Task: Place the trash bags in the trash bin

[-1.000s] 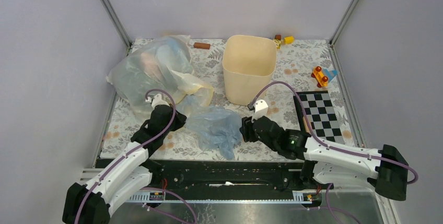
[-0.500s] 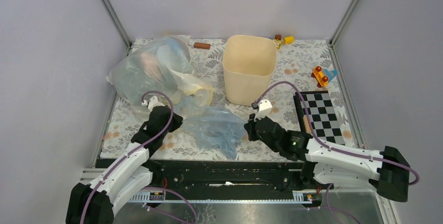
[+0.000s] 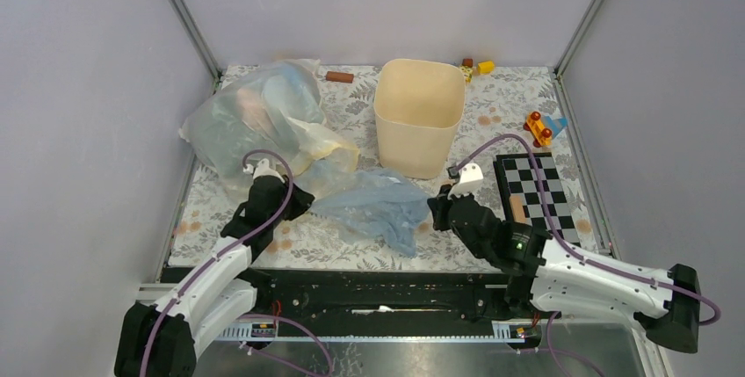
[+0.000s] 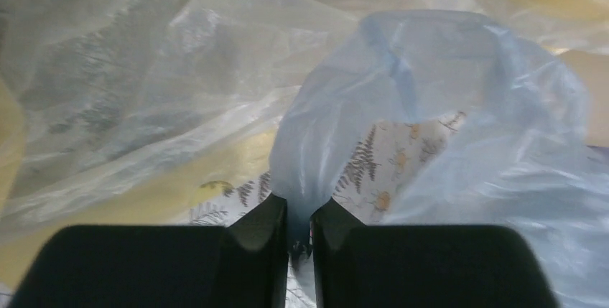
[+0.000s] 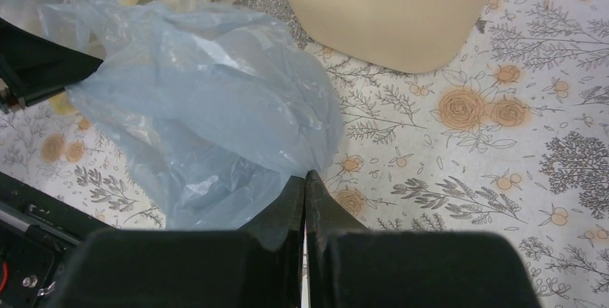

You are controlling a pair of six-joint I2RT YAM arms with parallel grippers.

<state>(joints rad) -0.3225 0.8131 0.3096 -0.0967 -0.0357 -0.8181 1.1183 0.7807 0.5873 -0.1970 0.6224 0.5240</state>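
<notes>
Pale blue plastic is drawn out wider than it was a second ago. The trash bag (image 3: 373,206) sat then as a rumpled heap in front of the arms. Now it runs as a longer band across the flowered table cover (image 3: 527,96), its right end dragged toward the checkerboard mat (image 3: 540,192).

That is the right gripper's (image 3: 437,213) doing. It has clamped in the last second: its fingers are pressed flat together on a corner of the blue film, and the arm has swung off to the right with it.

The left gripper (image 3: 303,201) has hardly budged. It sits at the bag's other end, just beside the pale yellow bag (image 3: 338,150) and the bulky clear bag (image 3: 250,113). Its fingers stand a hair apart with a fold of blue film running down into the slit. It looks to have hold too, though I can't swear how firmly.

The bag lies on the table, its far edge near the foot of the trash bin (image 3: 419,118), with nothing of it inside. To my eye, with both ends caught, the bag is spread for a lift. The bin's mouth is higher and further back, so raising it and dropping it in is all yet to come.
</notes>
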